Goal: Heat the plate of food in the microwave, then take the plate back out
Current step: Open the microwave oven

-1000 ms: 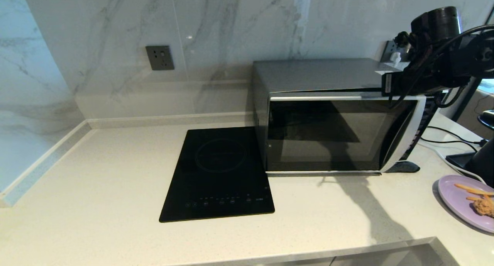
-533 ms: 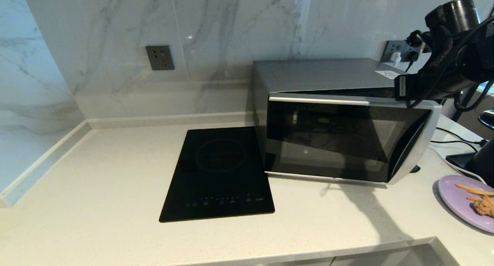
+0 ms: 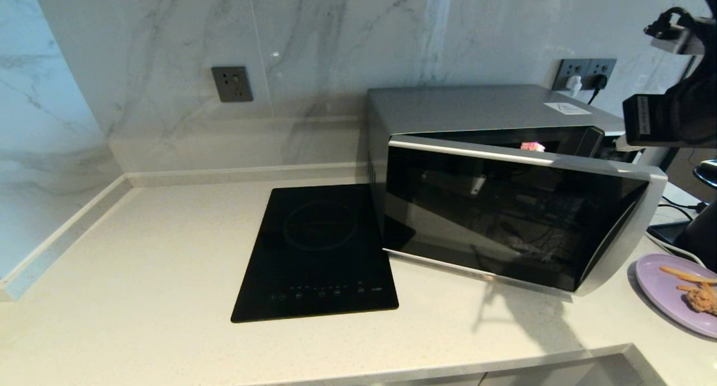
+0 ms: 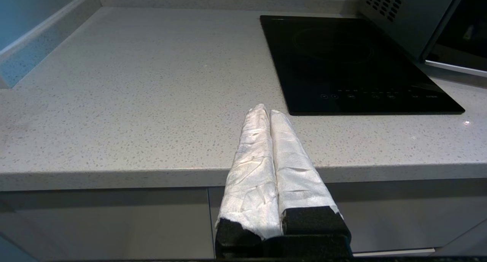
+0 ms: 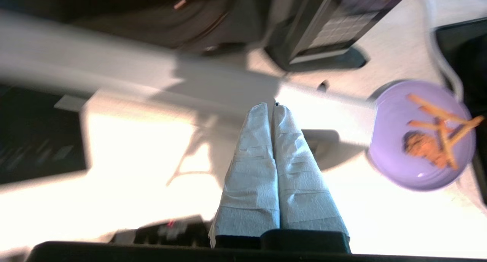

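Silver-grey and now ajar, the microwave (image 3: 482,150) fills the centre right of your head view, its dark glass door (image 3: 504,218) swung well out from the cavity. A second ago that door was already slightly ajar; half a second ago it showed only a thin gap along its top edge. You can take the opening step as nearly done, though the door probably needs to swing wider before a plate can pass.

Your right gripper (image 5: 272,113) has its wrapped fingers pressed together with nothing between them, and in its own wrist view it points down at the worktop (image 3: 140,274) with the door's edge passing just beyond the tips. In the head view the right arm has drawn off to the upper right corner.

Your plate of food (image 3: 666,288) sits on the worktop at the lower right edge, fries and fried piece on it, not yet touched.

Your left gripper (image 4: 268,113) is parked low in front of the counter edge, fingers together, near the black cooktop (image 3: 319,251).
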You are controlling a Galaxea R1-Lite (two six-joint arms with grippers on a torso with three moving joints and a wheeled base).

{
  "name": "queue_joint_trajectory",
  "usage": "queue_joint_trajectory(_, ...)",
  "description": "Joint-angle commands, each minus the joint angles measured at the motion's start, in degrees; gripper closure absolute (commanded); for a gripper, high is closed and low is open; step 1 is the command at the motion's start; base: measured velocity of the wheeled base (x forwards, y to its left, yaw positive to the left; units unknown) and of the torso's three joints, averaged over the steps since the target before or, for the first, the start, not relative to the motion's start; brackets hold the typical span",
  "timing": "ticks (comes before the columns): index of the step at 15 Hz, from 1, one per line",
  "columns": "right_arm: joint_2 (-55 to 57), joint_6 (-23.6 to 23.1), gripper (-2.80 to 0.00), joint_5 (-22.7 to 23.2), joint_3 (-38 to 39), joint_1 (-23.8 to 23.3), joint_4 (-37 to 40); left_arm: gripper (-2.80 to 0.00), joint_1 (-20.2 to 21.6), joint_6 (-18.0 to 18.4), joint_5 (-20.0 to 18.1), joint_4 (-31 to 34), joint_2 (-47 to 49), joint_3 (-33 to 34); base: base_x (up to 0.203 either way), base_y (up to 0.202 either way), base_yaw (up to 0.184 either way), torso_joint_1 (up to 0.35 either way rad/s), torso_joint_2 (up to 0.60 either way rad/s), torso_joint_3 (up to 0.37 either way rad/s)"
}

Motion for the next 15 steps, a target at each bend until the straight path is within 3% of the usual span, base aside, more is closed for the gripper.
queue_joint_trajectory(1,-3.0,0.1,0.0,-0.1,-0.1,0.5,0.9,0.0,0.0,-0.1,0.0,0.0,0.1,0.0,0.0,0.0,0.0,0.0,0.0,0.0)
queue_joint_trajectory(7,5.3,0.2,0.0,-10.6,0.1,-1.1,-5.1,0.0,0.0,-0.1,0.0,0.0,0.1,0.0,0.0,0.0,0.0,0.0,0.0,0.0)
queue_joint_trajectory(15,10.3,0.1,0.0,-11.3,2.1,-1.7,-6.0,0.0,0.0,-0.1,0.0,0.0,0.1,0.0,0.0,0.0,0.0,0.0,0.0,0.0)
